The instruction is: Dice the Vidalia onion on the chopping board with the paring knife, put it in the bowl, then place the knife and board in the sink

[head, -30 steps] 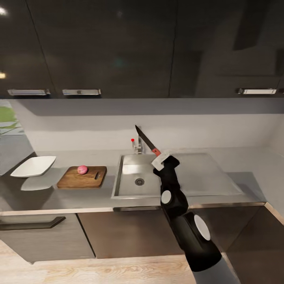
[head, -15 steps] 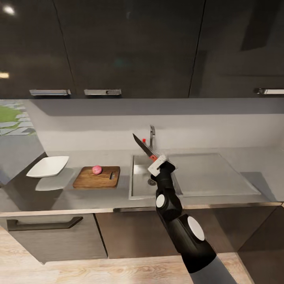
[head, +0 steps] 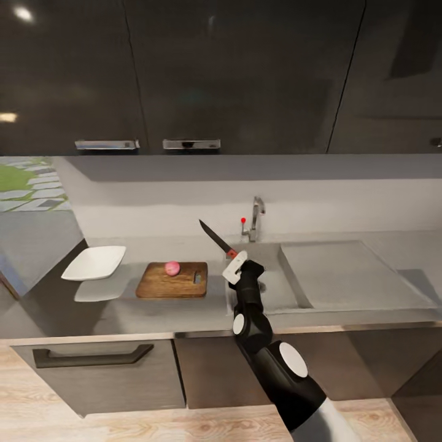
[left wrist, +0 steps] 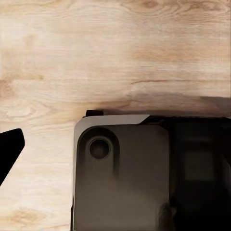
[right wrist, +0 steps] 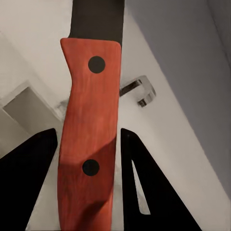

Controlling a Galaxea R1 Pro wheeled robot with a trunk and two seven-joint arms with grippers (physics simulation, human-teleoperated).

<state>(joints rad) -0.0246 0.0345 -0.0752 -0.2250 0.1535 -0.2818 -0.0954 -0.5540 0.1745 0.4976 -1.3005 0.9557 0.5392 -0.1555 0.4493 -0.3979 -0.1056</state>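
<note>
The chopping board [head: 172, 280] is looking like brown wood with lines in it. The countertop [head: 153, 313] under it is looking grey and dull. The tap [head: 255, 216] is shining like metal. The paring knife [right wrist: 89, 130] is showing a smooth red handle

The robot's right arm [head: 270, 350] is mostly glossy black, built from chunky rounded segments with flat white round caps on the joints, one near the wrist and a bigger one lower down. Toward the shoulder it turns pale grey. The right gripper [head: 234, 267] has a white blocky housing, and from the wrist camera its fingers [right wrist: 26, 178] look like plain matte black wedges, no visible cables or markings.
</note>
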